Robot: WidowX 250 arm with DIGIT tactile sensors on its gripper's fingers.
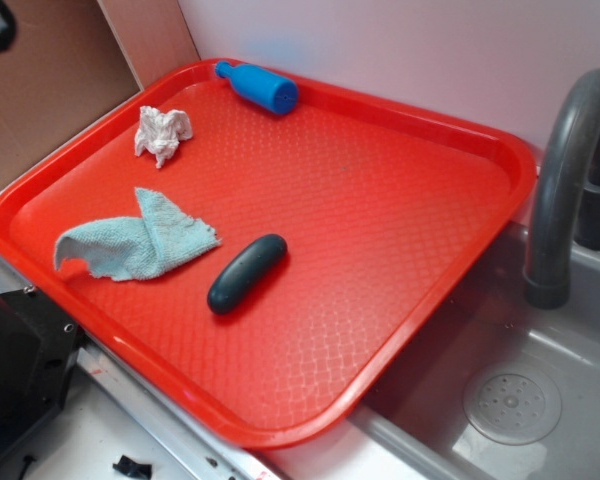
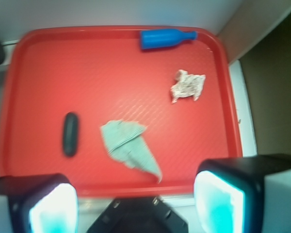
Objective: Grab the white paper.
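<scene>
The white paper (image 1: 162,133) lies as a small crumpled wad on the red tray (image 1: 400,330), toward the far left corner in the exterior view, with the blue bottle (image 1: 260,87) lying on its side near it at the back rim and the light blue-green cloth (image 1: 140,240) well apart from it toward the front. A dark oblong object (image 1: 246,272), possibly a toy eggplant, though the view is too soft to be sure, rests just beside the cloth. In the wrist view the gripper (image 2: 136,204) hangs high above the tray's near edge with its two fingers (image 2: 218,201) spread wide apart and nothing between them; the paper sits up and to the right of centre there, not under the jaws. The main risk, as I judge it, is descending on the wrong soft thing: the cloth lies nearly in line with the gripper and would be caught first if the arm drops without shifting toward the paper. The wad is also light and low, so a close that lands off-centre could nudge it across the slick tray, or pinch only a loose fold that slips free on the lift.
</scene>
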